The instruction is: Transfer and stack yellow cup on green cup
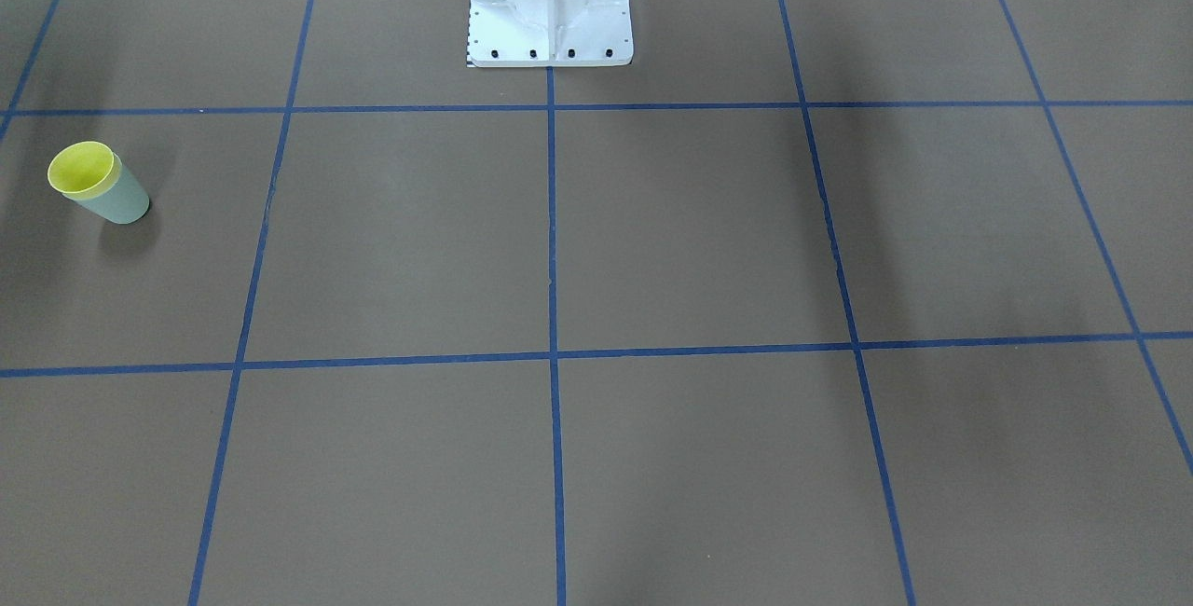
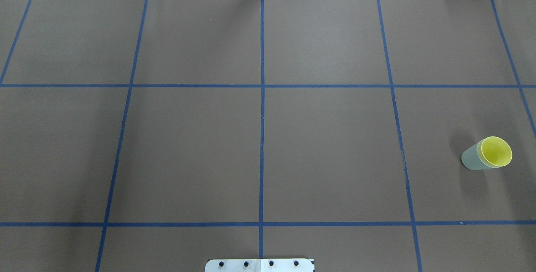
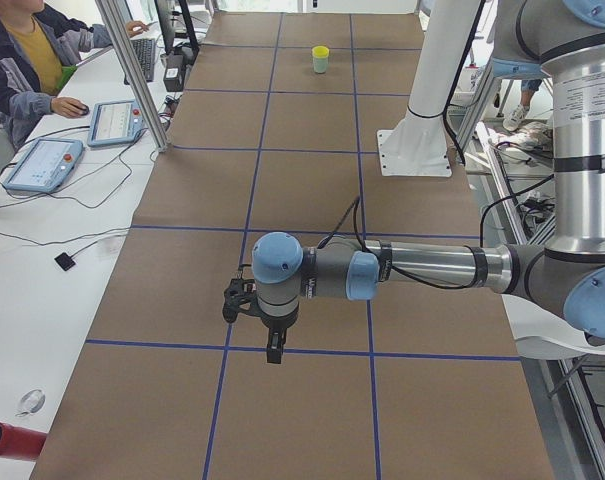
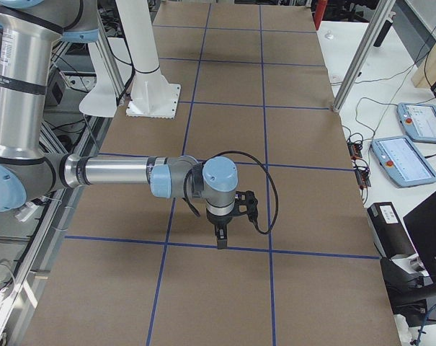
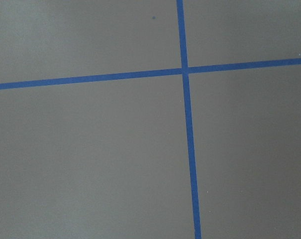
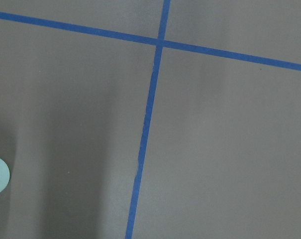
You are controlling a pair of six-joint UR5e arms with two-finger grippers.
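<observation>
The bright yellow plastic tumbler (image 2: 496, 152) is sitting nested in the pale mint-green plastic tumbler (image 2: 471, 158), far out on the robot's right.

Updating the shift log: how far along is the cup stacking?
Done: the small bright yellow plastic cup sits nested in the pale mint-green plastic cup, upright. In hand: nothing; the left gripper and right gripper hang away from the stack. Left: nothing visible.

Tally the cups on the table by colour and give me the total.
green cup: 1
yellow cup: 1, nested inside the green one
Total: 2 cups
</observation>
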